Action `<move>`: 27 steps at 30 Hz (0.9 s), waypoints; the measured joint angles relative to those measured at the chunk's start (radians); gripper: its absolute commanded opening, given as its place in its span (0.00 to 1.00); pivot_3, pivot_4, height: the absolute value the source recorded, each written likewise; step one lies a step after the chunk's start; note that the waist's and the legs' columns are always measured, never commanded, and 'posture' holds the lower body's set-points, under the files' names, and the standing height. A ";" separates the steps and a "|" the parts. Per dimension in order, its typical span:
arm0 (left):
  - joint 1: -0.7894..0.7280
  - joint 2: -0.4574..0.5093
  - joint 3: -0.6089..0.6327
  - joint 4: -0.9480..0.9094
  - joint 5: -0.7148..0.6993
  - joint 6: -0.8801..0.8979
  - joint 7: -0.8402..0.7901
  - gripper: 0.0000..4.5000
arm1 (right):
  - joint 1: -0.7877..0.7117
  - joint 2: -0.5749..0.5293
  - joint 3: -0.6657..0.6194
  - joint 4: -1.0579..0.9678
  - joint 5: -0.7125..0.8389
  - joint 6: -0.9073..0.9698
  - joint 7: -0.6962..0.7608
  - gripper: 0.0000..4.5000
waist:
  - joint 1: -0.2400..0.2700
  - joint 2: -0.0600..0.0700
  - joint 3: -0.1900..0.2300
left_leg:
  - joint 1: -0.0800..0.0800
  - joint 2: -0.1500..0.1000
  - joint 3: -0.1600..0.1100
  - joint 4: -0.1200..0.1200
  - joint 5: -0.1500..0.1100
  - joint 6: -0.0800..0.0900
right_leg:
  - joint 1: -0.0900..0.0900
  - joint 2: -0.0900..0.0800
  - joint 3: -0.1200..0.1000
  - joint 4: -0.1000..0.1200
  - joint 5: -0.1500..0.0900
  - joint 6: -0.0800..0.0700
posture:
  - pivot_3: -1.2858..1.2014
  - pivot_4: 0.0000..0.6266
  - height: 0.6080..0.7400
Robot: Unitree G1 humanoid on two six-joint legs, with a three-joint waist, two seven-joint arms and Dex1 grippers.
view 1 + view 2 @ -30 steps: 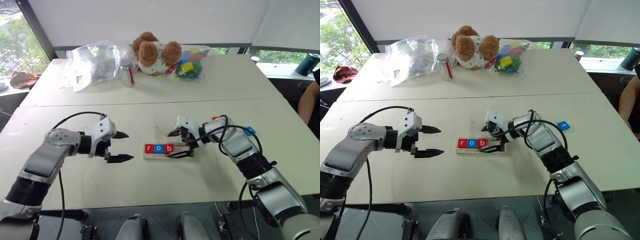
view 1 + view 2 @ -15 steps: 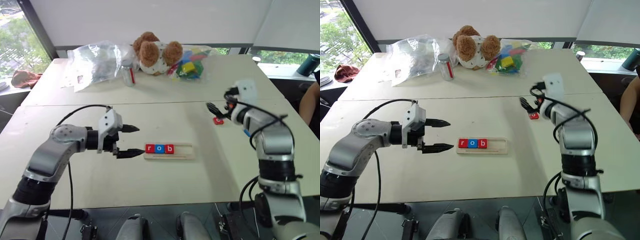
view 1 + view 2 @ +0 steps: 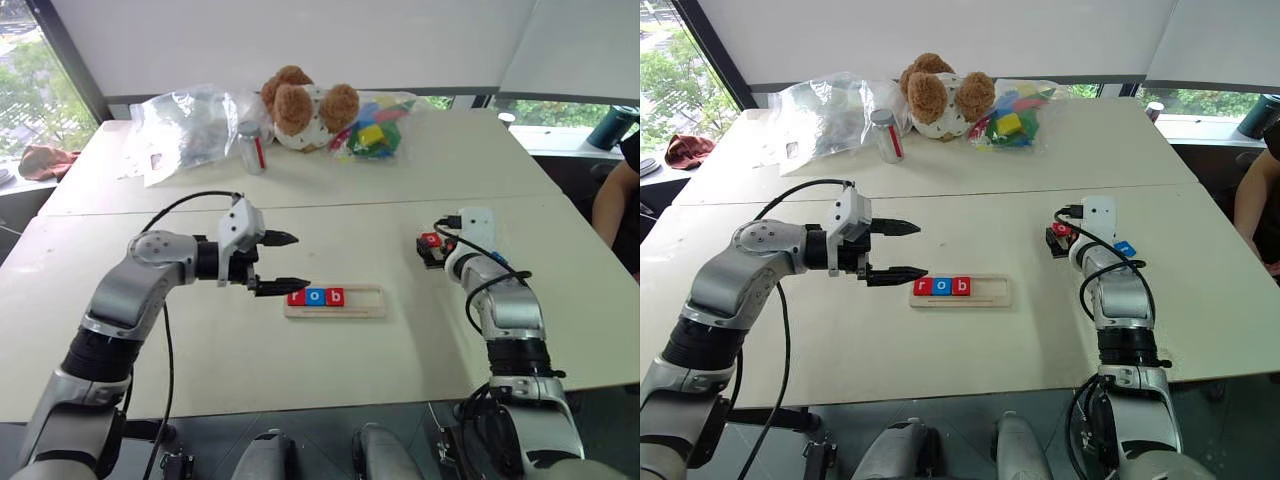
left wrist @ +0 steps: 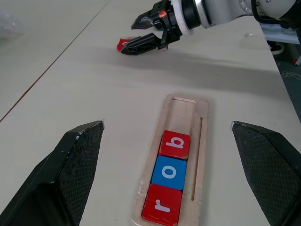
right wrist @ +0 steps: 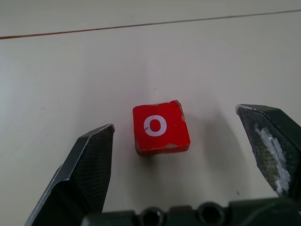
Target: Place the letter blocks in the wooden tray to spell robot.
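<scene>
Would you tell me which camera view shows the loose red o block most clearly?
The right wrist view: the red o block lies on the table between the open right gripper fingers, its letter legible. The eye views show a small red patch by that gripper; the left wrist view shows a distant sliver.

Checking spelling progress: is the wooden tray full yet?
Not full. The wooden tray holds three letter blocks, r, o, b; its far end is bare.

The white table bears the wooden tray at centre, a red tile right, a teddy bear and bags at top.
</scene>
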 measured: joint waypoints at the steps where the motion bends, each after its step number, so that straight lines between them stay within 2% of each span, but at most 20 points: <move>1: 0.005 0.000 0.000 -0.001 0.000 0.000 0.003 1.00 | -0.011 0.001 0.004 0.024 0.000 -0.016 0.000 0.99 | -0.001 0.000 0.000 | 0.000 0.000 0.000 0.000 0.000 0.000 | 0.000 0.000 0.000 0.000 0.000 0.000 | 0.52 0.24 1.00; 3: 0.014 0.000 0.000 -0.002 0.001 0.000 0.010 1.00 | -0.024 0.001 0.011 0.067 0.000 -0.044 -0.001 0.99 | -0.001 0.000 0.000 | 0.000 0.000 0.000 0.000 0.001 -0.002 | 0.000 0.000 0.000 0.000 0.000 0.000 | 0.52 0.24 1.00; 6: 0.020 0.000 0.000 -0.002 0.001 0.000 0.021 1.00 | -0.042 0.002 0.017 0.118 0.001 -0.082 -0.004 0.82 | -0.001 0.000 0.000 | 0.000 0.000 0.000 0.000 0.001 -0.002 | 0.000 0.000 0.000 0.000 0.000 0.000 | 0.52 0.24 1.00; 11: 0.020 0.003 0.000 -0.002 0.003 0.000 0.027 1.00 | -0.052 0.004 0.038 0.144 -0.001 -0.107 -0.006 0.27 | 0.002 0.000 0.000 | 0.001 0.000 0.000 0.000 0.001 -0.002 | 0.001 0.000 0.000 0.000 0.000 0.000 | 0.52 0.24 1.00; 16: 0.021 0.003 0.000 -0.002 0.010 -0.003 0.026 1.00 | -0.045 0.004 0.039 0.116 0.000 -0.081 -0.023 0.27 | 0.002 0.000 0.000 | 0.001 0.000 0.000 0.000 0.001 -0.002 | 0.001 0.000 0.000 0.000 0.000 0.000 | 0.52 0.24 1.00; 19: 0.020 0.001 -0.001 -0.001 0.017 -0.006 0.023 1.00 | -0.015 0.009 0.037 0.033 0.000 -0.030 -0.052 0.27 | 0.001 0.000 0.000 | 0.001 0.000 0.000 0.000 0.001 -0.002 | 0.001 0.000 0.000 0.000 0.000 0.000 | 0.52 0.24 1.00; 23: 0.017 -0.007 -0.027 0.001 0.020 -0.013 0.001 1.00 | 0.097 0.098 -0.026 -0.370 0.005 0.208 -0.168 0.27 | 0.005 0.000 0.000 | -0.001 0.001 -0.002 -0.001 0.001 -0.002 | 0.000 0.000 0.000 0.001 0.000 0.000 | 0.52 0.24 1.00; 25: 0.015 -0.012 -0.034 0.005 0.021 -0.024 -0.010 1.00 | 0.184 0.152 -0.025 -0.587 0.004 0.318 -0.208 0.27 | 0.007 0.000 0.000 | -0.001 0.000 -0.003 -0.001 0.000 -0.001 | 0.000 0.000 -0.001 0.001 0.000 0.000 | 0.52 0.24 1.00; 27: 0.012 -0.019 -0.036 0.013 0.021 -0.031 -0.019 1.00 | 0.261 0.188 0.006 -0.713 0.001 0.402 -0.225 0.27 | 0.007 0.000 0.000 | -0.001 0.000 -0.002 0.000 -0.001 0.001 | 0.000 0.000 0.000 0.000 0.000 0.000 | 0.52 0.24 1.00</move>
